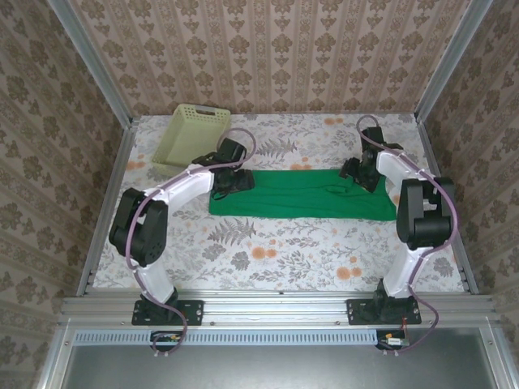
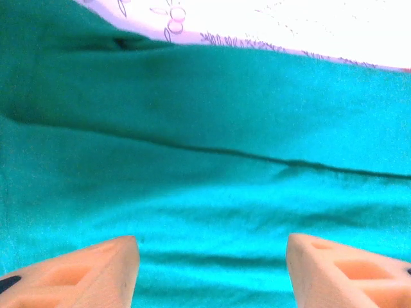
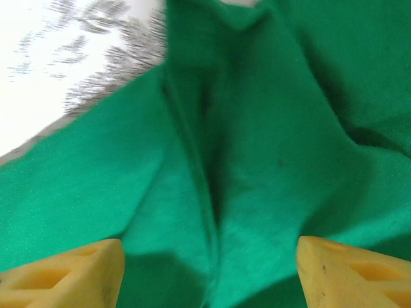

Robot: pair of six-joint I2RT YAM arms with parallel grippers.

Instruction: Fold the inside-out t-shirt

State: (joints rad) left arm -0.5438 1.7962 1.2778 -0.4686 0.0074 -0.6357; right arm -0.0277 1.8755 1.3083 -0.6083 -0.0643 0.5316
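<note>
Green t-shirt [image 1: 302, 194] lies mid-frame on the counter [image 1: 284, 251], already folded into a long flat strip. Crosswise folds are left, I judge. Left claw [image 1: 220, 188] sits over its left end and right claw [image 1: 355, 173] over its right end, both open, gripping nothing. Basket [image 1: 200, 113], upper left, looks empty.

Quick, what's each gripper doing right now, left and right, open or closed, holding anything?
Left gripper: open, fingers apart over the t-shirt, holding nothing.
Right gripper: open over a raised fold of the t-shirt, holding nothing.
</note>
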